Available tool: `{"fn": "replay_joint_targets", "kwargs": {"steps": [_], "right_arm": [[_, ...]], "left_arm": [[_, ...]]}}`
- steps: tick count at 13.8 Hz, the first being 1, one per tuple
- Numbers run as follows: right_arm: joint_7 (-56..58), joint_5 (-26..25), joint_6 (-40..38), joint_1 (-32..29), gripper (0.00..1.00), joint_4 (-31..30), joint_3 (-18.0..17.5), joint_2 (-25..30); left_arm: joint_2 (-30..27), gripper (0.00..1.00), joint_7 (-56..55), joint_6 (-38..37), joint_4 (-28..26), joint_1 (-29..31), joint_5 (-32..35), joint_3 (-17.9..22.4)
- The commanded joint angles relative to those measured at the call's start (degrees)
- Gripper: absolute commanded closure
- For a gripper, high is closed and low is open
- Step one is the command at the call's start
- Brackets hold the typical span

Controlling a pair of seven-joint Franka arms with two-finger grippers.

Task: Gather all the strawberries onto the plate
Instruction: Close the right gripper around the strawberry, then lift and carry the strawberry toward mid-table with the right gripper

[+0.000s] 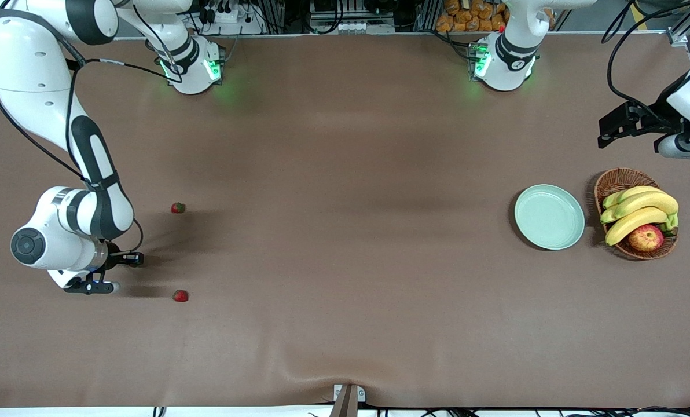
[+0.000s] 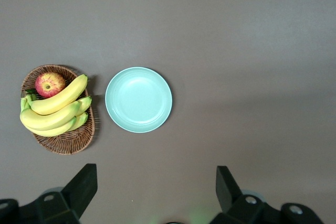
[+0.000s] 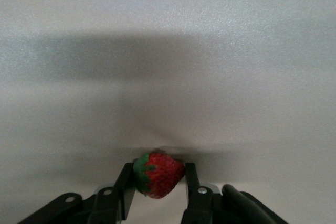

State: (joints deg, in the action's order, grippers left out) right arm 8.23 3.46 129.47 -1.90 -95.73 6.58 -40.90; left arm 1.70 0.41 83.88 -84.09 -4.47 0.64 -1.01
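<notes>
The brown table [image 1: 345,231] fills the front view, with the right arm bent low at the picture's left edge and the left arm cut off at the upper right corner. The wicker basket [image 1: 617,182] of bananas [image 1: 640,209] and an apple [image 1: 646,237] sits at the right of the front view, and the mint-green plate [image 1: 549,217] lies just beside it, toward the picture's centre, with nothing on it.

The left gripper [image 2: 156,192] waits high over the left arm's end of the table; in the left wrist view its two dark fingers [image 2: 84,184] stand spread wide at the bottom corners, holding nothing, with plate and basket in the left half of that picture.

The right gripper [image 3: 157,190] is down at the table at the lower left of the front view. In the right wrist view, at bottom centre, its fingers [image 3: 126,187] press against both sides of one strawberry [image 3: 157,174], pinching it. This berry is hidden by the wrist in the front view, and whether it has left the table cannot be told.

Two more strawberries lie loose in the left part of the front view: one [image 1: 177,207] higher in the picture than the gripper, one [image 1: 180,296] lower, both apart from it and well apart from the plate.
</notes>
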Motion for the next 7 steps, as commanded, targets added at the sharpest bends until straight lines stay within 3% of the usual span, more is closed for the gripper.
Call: {"fn": "replay_joint_targets", "kwargs": {"steps": [1, 4, 7], "right_arm": [[0.56, 0.23, 0.43, -0.21, 0.70, -0.42, -0.42, 0.64], [0.56, 0.23, -0.27, -0.13, 0.74, -0.24, -0.51, 1.25], [-0.05, 0.23, -7.02, 0.49, 0.76, 1.68, -0.51, 3.10]], "left_arm": [[-0.20, 0.00, 1.18, -0.47, 0.42, 0.17, -0.11, -0.05], [-0.20, 0.00, 1.18, -0.47, 0.42, 0.17, -0.11, -0.05], [-0.11, 0.00, 1.18, -0.47, 0.42, 0.26, -0.11, -0.05]]}}
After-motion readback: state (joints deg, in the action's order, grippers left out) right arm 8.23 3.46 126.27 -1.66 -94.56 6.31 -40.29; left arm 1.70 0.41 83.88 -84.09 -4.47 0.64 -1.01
